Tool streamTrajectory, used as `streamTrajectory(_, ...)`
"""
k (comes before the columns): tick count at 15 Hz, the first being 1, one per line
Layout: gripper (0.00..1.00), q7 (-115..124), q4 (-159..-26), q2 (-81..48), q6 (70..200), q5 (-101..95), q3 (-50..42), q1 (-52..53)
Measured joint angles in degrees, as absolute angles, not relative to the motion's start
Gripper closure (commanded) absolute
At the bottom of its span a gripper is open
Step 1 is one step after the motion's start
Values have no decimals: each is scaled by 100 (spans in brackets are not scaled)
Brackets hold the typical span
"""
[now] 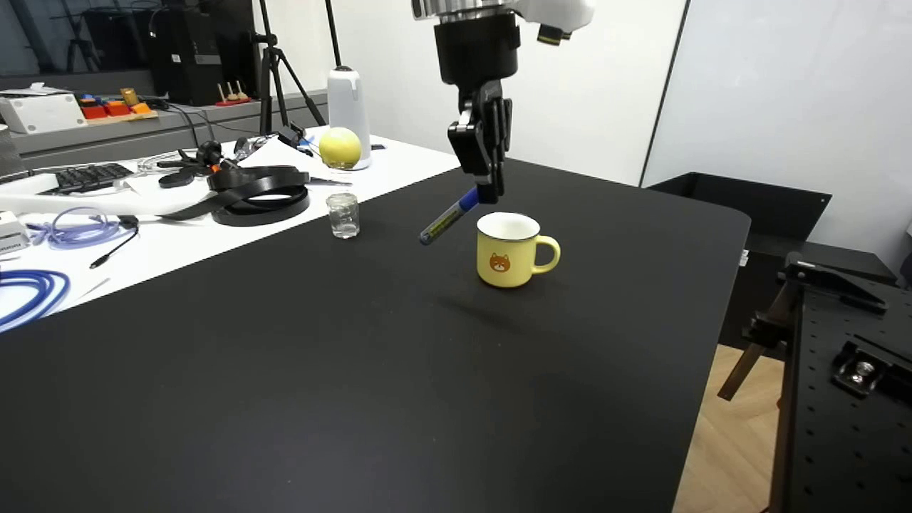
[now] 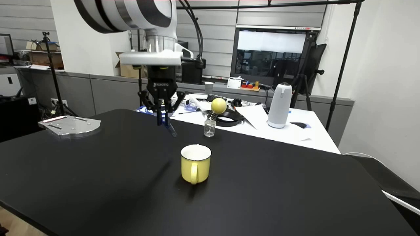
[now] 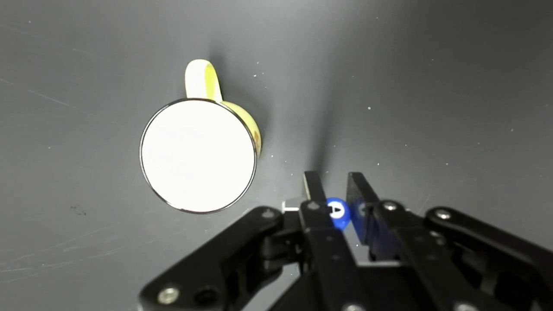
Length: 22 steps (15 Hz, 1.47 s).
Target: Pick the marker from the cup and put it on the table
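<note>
The yellow cup (image 1: 509, 269) stands upright on the black table (image 1: 342, 385) in both exterior views (image 2: 204, 168). In the wrist view, its white inside is empty and its yellow wall (image 3: 249, 122) and handle show. My gripper (image 1: 490, 191) is shut on the marker (image 1: 445, 222) by its blue end. The marker hangs tilted above the table, beside the cup and apart from it; its tip also shows in an exterior view (image 2: 171, 131) under the gripper (image 2: 163, 122). In the wrist view, the blue end of the marker (image 3: 339, 213) sits between the fingers of the gripper (image 3: 335, 176).
A small clear glass (image 1: 344, 215) stands near the table edge beside the white cluttered table (image 1: 399, 160). A yellow ball (image 2: 219, 106), cables and a tall white device (image 2: 280, 105) are at that side. A metal plate (image 2: 70, 125) lies at the black table's far corner.
</note>
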<state>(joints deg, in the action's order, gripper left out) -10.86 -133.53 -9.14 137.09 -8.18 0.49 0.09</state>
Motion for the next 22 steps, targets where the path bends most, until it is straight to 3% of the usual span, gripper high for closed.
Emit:
streamTrajectory(9, 95, -614, -13360, -1660, 14676, -1318, 1, 133)
streamTrajectory(10, 83, -541, -13360, -1708, 14711, -1371, -12, 161)
streamTrajectory(11, 55, -487, -13360, -1750, 14742, -1405, -33, 195)
streamTrajectory(13, 48, -380, -13360, -1820, 14755, -1474, -68, 255)
streamTrajectory(20, 2, -117, -13317, -1945, 14345, -1417, -86, 303)
streamTrajectory(22, 0, 6, -13209, -1934, 13729, -1257, -87, 304)
